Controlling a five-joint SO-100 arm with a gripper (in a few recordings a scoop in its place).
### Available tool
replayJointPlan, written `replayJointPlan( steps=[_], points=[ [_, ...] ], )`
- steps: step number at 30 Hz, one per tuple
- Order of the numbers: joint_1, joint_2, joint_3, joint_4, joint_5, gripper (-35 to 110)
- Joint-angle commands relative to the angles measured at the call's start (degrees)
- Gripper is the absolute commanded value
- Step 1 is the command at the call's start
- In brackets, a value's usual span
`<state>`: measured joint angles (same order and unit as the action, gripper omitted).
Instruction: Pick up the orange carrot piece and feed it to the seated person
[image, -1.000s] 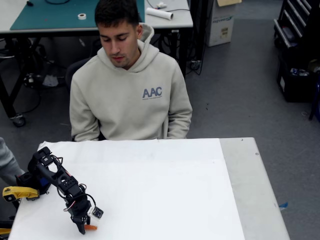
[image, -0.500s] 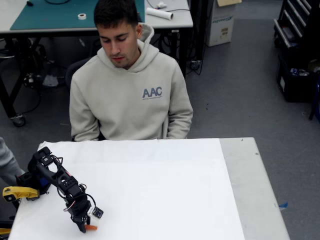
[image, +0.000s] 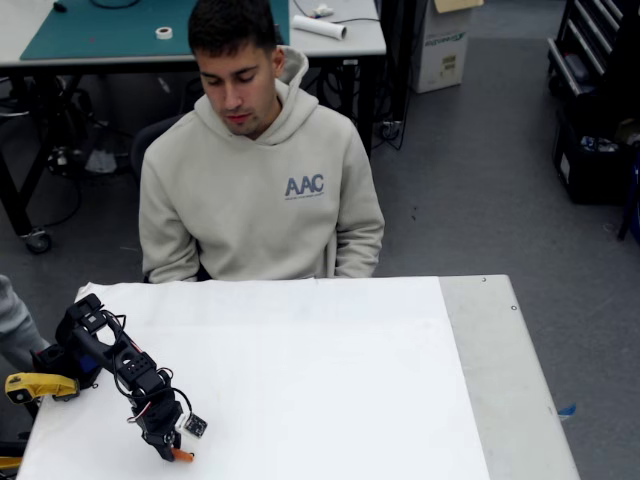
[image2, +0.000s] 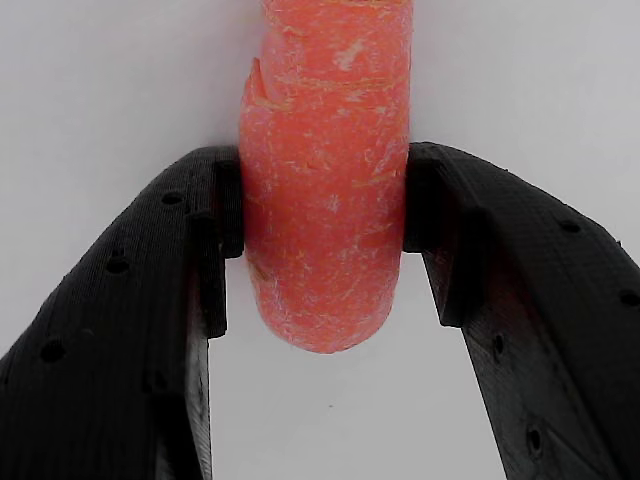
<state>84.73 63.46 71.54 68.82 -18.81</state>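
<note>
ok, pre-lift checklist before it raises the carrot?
1. Grip: gripper has both fingers pressed on the sides of the orange carrot piece - ok.
2. Centring: carrot sits midway between the fingers, rounded end poking past the contact pads - ok.
3. Grip firmness under lift - cannot tell.
4. Carrot off the white table - cannot tell; gripper is low at the front left corner in the fixed view.
5. Path to the seated person: bare tabletop between - ok.
6. Person ready: head down, mouth looks shut - not ok.
</note>
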Motion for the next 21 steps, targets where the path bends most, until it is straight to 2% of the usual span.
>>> replayJointPlan(
  steps=[1, 11, 21],
  points=[
    [0.62, 3.08, -3.87, 0.44, -0.53, -2],
    [0.18, 8.26, -3.96, 0.44, -0.53, -2],
    [-4.83, 12.57, -7.38, 0.44, -0.62, -2]
  ],
)
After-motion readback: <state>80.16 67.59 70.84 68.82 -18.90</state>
